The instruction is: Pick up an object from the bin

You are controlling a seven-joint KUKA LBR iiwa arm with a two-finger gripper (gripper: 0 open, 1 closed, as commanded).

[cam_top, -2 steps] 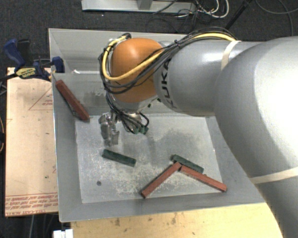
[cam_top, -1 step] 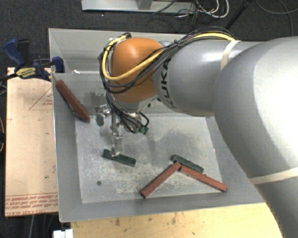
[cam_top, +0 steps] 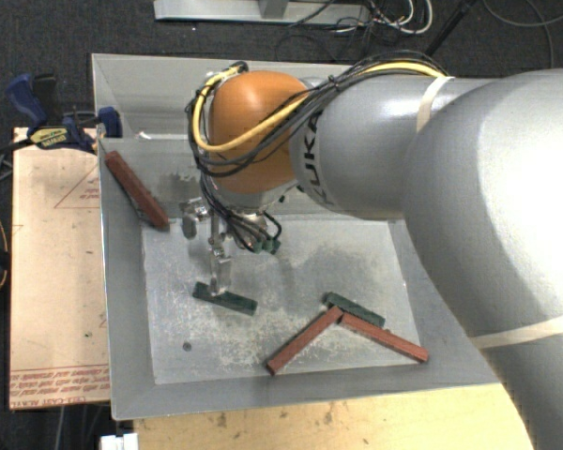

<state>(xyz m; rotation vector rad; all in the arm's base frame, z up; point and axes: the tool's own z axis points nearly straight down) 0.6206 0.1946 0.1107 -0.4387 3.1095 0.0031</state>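
The grey bin [cam_top: 127,345] holds five loose pieces. The hand [cam_top: 220,285] hangs over the left middle of the bin floor, its tip right at a small dark green flat block [cam_top: 229,300] lying there. Whether the hand is open or closed cannot be told. A reddish-brown bar [cam_top: 136,190] leans against the left wall at the upper left. Toward the lower right, a left stick [cam_top: 300,342] and a right stick [cam_top: 387,337], both reddish-brown, meet in a V. A second green block [cam_top: 355,308] lies just beside their joint.

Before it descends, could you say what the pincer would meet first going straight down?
Probably the small dark green bar directly under the pincer on the bin floor; whether they touch is unclear.
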